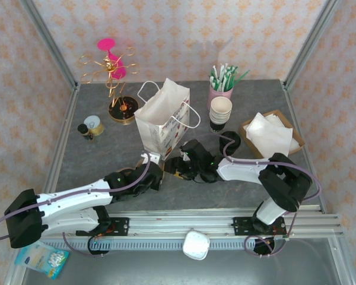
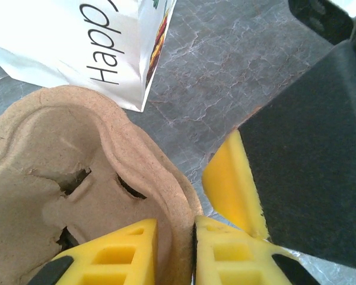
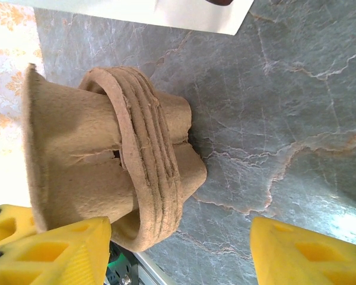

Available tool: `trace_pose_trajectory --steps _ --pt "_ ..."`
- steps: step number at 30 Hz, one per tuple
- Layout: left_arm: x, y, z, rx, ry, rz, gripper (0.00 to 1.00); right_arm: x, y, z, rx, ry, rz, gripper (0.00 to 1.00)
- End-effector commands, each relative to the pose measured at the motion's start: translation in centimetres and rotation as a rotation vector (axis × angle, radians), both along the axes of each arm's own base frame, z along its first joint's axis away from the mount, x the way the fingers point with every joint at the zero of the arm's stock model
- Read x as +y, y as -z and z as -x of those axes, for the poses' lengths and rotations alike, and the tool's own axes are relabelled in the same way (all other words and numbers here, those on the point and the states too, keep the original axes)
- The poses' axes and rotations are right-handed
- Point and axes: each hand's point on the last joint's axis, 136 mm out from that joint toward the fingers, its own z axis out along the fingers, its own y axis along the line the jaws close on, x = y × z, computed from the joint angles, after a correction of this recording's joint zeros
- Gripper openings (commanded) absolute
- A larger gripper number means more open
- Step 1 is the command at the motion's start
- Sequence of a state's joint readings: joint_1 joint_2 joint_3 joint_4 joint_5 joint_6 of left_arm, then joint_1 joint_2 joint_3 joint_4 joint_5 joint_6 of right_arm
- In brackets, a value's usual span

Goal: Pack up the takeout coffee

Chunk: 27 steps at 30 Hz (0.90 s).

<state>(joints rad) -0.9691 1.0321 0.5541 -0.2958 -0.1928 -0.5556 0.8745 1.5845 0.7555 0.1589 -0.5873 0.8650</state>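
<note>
Reading "Happ" on the bag [image 2: 77, 47], we see left gripper [image 2: 177, 243] clamping the cup tray [image 2: 65, 166], right gripper [image 3: 181, 249] spread.

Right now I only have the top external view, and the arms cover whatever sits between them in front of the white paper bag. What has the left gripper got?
Observer: The left gripper is shut on the rim of a brown pulp cup carrier.
Operator: Is the right gripper on it too?
Observer: No. The right gripper is open, with the carrier close beside one of its fingers and well clear of the other.
Operator: One carrier or more?
Observer: Its rim shows several stacked edges, so probably a few nested together.
</note>
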Motion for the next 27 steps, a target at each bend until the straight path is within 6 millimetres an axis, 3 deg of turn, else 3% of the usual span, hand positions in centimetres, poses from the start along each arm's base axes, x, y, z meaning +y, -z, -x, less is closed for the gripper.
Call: trace_pose_trajectory --steps 1,8,16,23,27 --pt "0.4 -1.6 -0.4 -0.043 -0.036 0.021 0.17 0.4 0.3 -0.2 0.006 0.008 0.009 0.63" --pt "0.5 -2.9 -0.3 -0.061 -0.040 0.061 0.14 1.4 -0.2 -0.5 0.006 -0.005 -0.028 0.64" --pt "0.5 -4.0 -0.4 -0.081 -0.043 0.088 0.12 2.0 1.0 -0.1 0.021 -0.034 -0.002 0.65" --pt "1.3 -5.7 -0.6 -0.111 -0.095 0.126 0.07 1.3 2.8 -0.1 0.038 -0.008 0.059 0.63" --pt "1.4 -6.8 -0.4 -0.131 -0.096 0.163 0.06 0.9 3.2 -0.3 0.033 0.015 0.094 0.57"
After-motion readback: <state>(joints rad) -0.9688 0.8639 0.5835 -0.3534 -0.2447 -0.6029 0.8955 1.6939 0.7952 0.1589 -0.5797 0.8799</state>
